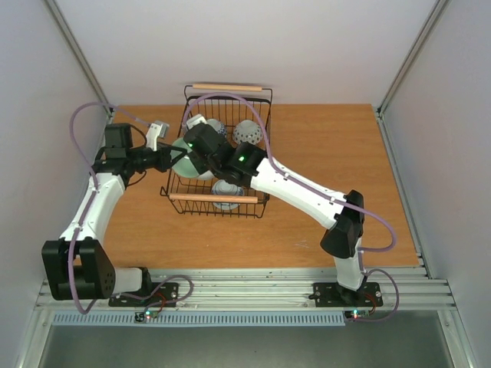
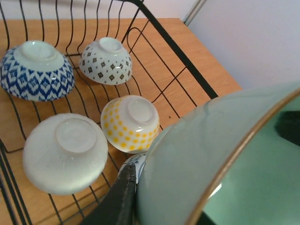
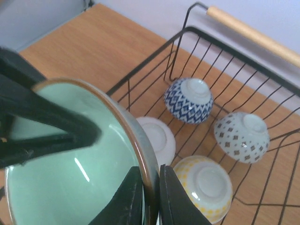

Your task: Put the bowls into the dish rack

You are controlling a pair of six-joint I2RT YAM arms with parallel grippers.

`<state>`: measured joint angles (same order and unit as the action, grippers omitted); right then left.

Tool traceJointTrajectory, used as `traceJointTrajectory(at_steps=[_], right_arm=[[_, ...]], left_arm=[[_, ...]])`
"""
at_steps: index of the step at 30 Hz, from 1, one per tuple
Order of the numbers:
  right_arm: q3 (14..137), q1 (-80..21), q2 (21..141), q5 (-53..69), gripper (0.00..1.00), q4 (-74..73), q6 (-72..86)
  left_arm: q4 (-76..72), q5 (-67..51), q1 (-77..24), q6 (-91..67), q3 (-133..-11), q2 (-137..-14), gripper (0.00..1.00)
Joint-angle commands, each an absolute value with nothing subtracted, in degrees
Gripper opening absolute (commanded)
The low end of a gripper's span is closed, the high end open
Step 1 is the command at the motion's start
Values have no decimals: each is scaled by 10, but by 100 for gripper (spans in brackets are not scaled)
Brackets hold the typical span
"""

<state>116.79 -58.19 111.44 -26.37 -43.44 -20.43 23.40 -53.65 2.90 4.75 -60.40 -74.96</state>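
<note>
Bowls gathered in the dish rack, a black wire basket with two pale wooden bars, a far handle and a near handle, set toward the far middle of a wooden table. Four small bowls upside down on the wire floor, close together: a blue zigzag bowl at far left, a grey-diamond bowl at far right, a plain white bowl just near of the blue one, a yellow-dotted bowl just near of the grey-diamond one. One more patterned bowl low by the near handle, partly hidden by it. A larger pale green bowl with a thin brown rim, raised and tilted on edge at the rack's left side, above the small bowls, gripped by both arms at once. Right gripper pinched almost closed on the rim, one finger inside the bowl, one outside. Left gripper reaching in from the left, likewise clamped on this bowl: one dark finger flat against the outer wall, the other inside the green hollow. Contact between green bowl and rack wires unclear
</note>
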Motion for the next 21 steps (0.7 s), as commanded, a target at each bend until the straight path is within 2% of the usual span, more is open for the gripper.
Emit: traceJointTrajectory(at_steps=[1,4,5,10,16,21], right_arm=[[1202,-585,1122,-278,1,-399,-214],[1203,-585,1125,-276,2,-400,-213],[1203,-585,1125,-277,5,-402,-211],[1161,-583,1093,-239,52,-387,-207],[1018,-555,987,-71,85,-315,-178],[937,-534,926,31,93,-272,-156]], left_arm=[[238,-560,24,55,-624,-750,2],[238,-561,24,57,-622,-748,0],[239,-562,23,58,-622,-748,0],[239,-559,23,62,-620,-742,1],[238,-575,24,66,-619,-742,0],[239,-605,25,73,-618,-744,0]])
